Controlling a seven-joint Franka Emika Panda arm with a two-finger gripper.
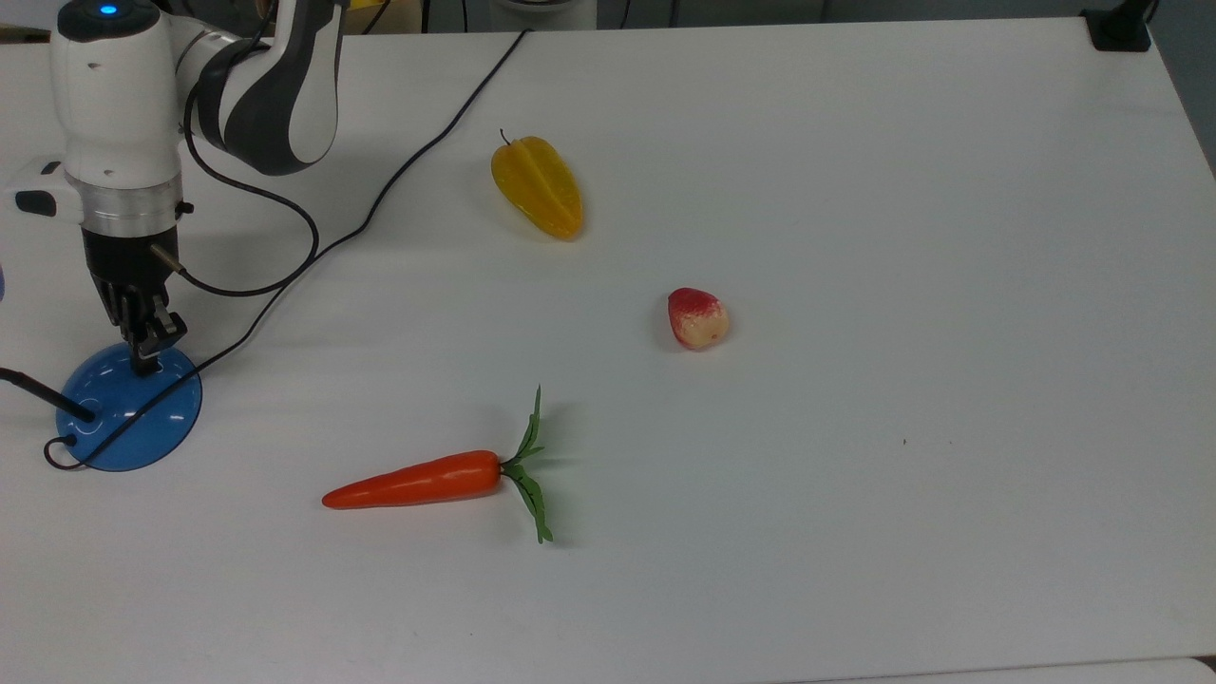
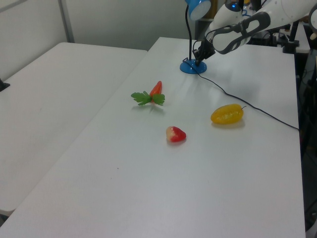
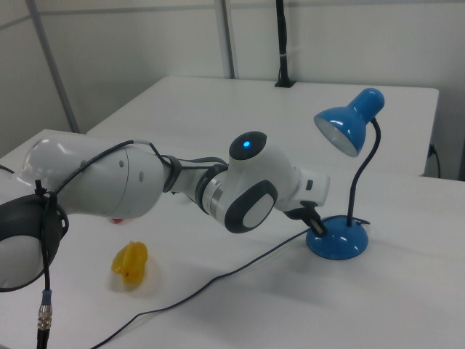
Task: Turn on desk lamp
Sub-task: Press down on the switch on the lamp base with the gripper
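At the top view's left edge of the tabletop [image 1: 855, 190], the desk lamp [image 1: 128, 408] stands under the hand [image 1: 144, 356].
Its blue dome base carries the fingertips, pressed together and touching the near rim; the black cord [image 1: 380, 199] trails away across the white surface. Well apart lie a carrot [image 1: 418, 481], a yellow starfruit [image 1: 538, 186] and a red-and-cream fruit [image 1: 697, 318].

The robot arm [image 3: 145, 182] reaches across the white tabletop [image 3: 407, 305] to the blue desk lamp [image 3: 341, 236]. Its gripper [image 3: 317, 227] touches the lamp's round base. A black cord [image 3: 218, 280] trails past a yellow fruit [image 3: 131, 263] lying near the right view's left.
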